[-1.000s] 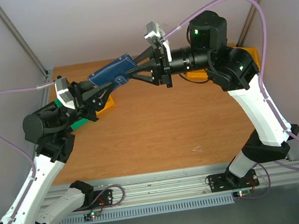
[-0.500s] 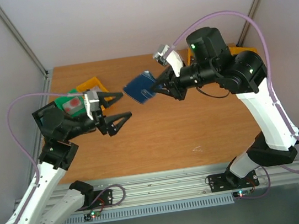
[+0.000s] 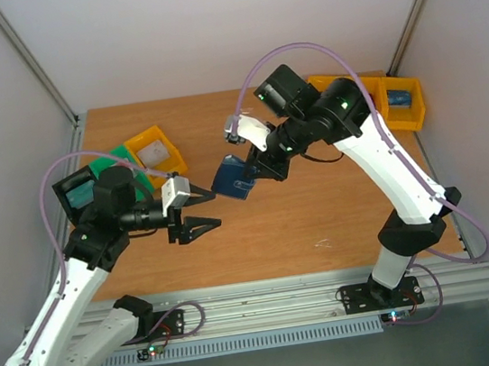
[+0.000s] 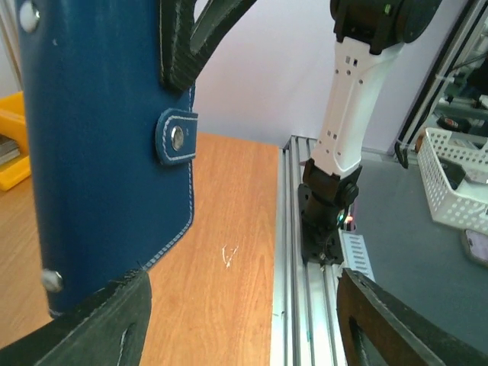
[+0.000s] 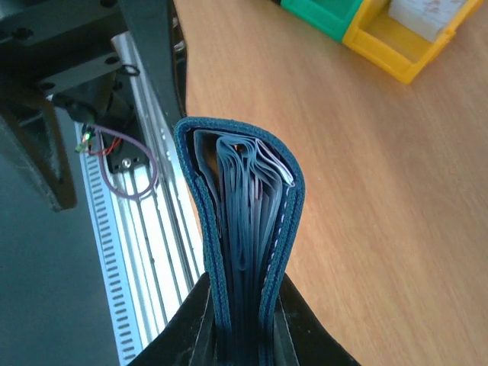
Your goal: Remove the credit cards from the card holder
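The card holder (image 3: 231, 177) hangs in the air above the wooden table (image 3: 322, 217). The right gripper (image 3: 250, 173) pinches it along one edge, and its two fingers (image 5: 187, 324) press the navy covers from either side — a closed clamp on the wallet. From the right wrist the holder shows edge-on and folded shut, its grey-blue leaves packed tight. One pale thin edge (image 5: 276, 166) shows among them; whether that is a card or lining cannot be told. From the left wrist its outer face is navy with pale stitching, and a snap tab (image 4: 176, 137) carries a round metal stud — with more round metal rivets at its corners. The left gripper (image 3: 203, 209) sits just beside the holder, nearer the arm bases and to its left, with jaws spread wide, gripping nothing and clear of the leather. Farther left of the holder stands a yellow bin (image 3: 140, 143) with a pale grey flat piece (image 3: 154, 150) inside, and a green bin (image 3: 124, 156) touches it. Well to the holder's right, a second yellow bin (image 3: 417, 113) holds a blue object (image 3: 399, 97) whose pale marking is too small to read.
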Tool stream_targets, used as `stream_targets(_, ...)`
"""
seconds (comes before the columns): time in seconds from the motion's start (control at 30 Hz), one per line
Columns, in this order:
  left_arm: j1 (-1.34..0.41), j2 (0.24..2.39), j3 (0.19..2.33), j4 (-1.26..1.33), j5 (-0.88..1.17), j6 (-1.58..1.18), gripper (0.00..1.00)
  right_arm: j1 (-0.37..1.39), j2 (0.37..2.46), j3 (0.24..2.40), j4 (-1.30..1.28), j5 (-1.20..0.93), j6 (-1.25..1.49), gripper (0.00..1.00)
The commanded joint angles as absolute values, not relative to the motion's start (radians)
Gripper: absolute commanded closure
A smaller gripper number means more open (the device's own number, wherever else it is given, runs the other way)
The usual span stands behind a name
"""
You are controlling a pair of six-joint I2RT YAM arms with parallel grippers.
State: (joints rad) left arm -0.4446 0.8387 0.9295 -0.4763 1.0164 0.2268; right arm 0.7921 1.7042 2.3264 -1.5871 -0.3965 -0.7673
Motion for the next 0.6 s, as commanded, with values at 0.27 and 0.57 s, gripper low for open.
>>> stream_targets(0.27,-0.439,1.032,1.043,-0.483,1.043,0.320,0.42,0.801,1.692,2.266,-1.564,-0.597,-0.972,0.99)
stream_targets(0.57,-0.336,1.007,1.119,-0.620,1.074,0.372,0.42,0.799,1.574,2.086,-1.561,-0.493,-0.942,0.99)
